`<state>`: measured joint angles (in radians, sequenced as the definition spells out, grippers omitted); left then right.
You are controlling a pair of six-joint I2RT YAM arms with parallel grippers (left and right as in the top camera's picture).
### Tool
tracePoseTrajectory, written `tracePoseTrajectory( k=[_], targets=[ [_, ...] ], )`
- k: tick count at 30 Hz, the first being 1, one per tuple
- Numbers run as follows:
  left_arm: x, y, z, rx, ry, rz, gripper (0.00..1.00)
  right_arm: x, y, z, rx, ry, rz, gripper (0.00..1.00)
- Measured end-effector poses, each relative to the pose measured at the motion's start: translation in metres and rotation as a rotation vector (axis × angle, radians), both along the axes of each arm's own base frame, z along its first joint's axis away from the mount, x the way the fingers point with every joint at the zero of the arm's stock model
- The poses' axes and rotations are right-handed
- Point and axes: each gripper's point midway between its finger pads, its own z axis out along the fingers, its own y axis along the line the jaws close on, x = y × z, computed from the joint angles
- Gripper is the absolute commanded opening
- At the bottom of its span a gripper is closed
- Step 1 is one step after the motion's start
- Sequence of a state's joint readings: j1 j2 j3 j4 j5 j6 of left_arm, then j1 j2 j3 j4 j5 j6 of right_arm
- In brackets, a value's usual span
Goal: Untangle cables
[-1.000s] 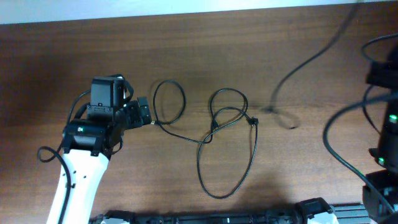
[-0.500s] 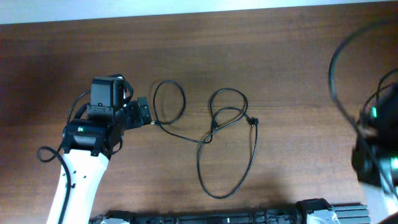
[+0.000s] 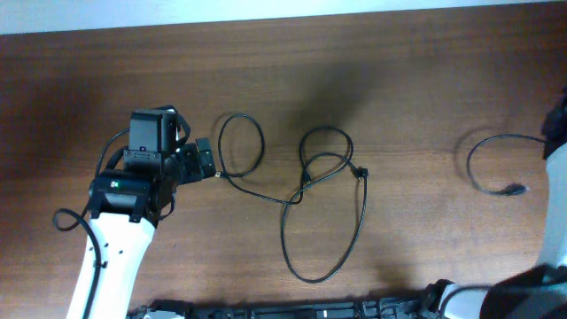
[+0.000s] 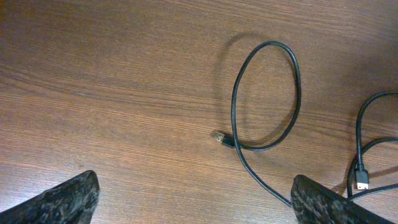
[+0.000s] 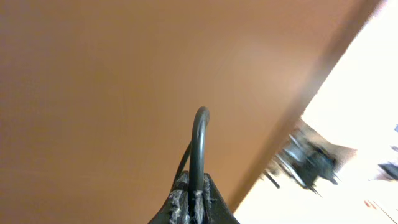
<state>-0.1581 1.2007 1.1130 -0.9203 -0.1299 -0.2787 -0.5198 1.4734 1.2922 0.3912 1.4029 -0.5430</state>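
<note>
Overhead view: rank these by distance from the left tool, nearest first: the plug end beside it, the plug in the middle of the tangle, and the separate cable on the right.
1. plug end: just right of the left tool.
2. middle plug: centre of the tangle, further right.
3. separate cable: far right, apart from the tangle.

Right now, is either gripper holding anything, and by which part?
The right gripper pinches a cable along its cord, not at the plug. The left gripper is open and holds nothing.
</note>
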Motion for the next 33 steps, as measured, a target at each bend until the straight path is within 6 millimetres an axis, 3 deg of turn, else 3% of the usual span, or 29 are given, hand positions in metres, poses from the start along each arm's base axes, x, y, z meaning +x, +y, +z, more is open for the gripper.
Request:
tracePoseTrajectory(
  k=[4, 7, 11, 15, 19, 22, 25, 26, 28, 31, 33],
  targets=[
    [0.000, 0.000, 0.000, 0.000, 0.000, 0.000, 0.99, -0.035, -0.010, -0.010, 0.009, -0.037, -0.179, 0.04],
    [0.000, 0.000, 0.000, 0.000, 0.000, 0.000, 0.99, -0.046, -0.009, -0.013, 0.021, -0.030, -0.234, 0.04],
    [0.000, 0.000, 0.000, 0.000, 0.000, 0.000, 0.99, -0.047, -0.007, -0.022, 0.028, -0.020, -0.247, 0.04],
    [0.000, 0.000, 0.000, 0.000, 0.000, 0.000, 0.99, -0.042, -0.009, -0.043, 0.043, 0.011, -0.220, 0.04],
    [0.000, 0.000, 0.000, 0.000, 0.000, 0.000, 0.99, -0.018, -0.009, -0.062, 0.080, 0.079, -0.097, 0.04],
    [0.000, 0.000, 0.000, 0.000, -0.002, 0.000, 0.99, 0.010, -0.010, -0.093, 0.179, 0.162, 0.077, 0.04],
    [0.000, 0.000, 0.000, 0.000, -0.002, 0.000, 0.99, 0.031, -0.010, -0.149, 0.371, 0.116, 0.279, 0.04],
    [0.000, 0.000, 0.000, 0.000, 0.001, 0.000, 0.99, 0.034, -0.009, -0.179, 0.493, 0.004, 0.353, 0.04],
    [0.000, 0.000, 0.000, 0.000, -0.002, 0.000, 0.99, 0.035, -0.009, -0.209, 0.634, -0.179, 0.413, 0.04],
    [0.000, 0.000, 0.000, 0.000, 0.000, 0.000, 0.99, 0.042, -0.007, -0.230, 0.783, -0.416, 0.486, 0.04],
    [0.000, 0.000, 0.000, 0.000, 0.000, 0.000, 0.99, 0.052, 0.007, -0.240, 0.888, -0.519, 0.544, 0.04]
  ],
)
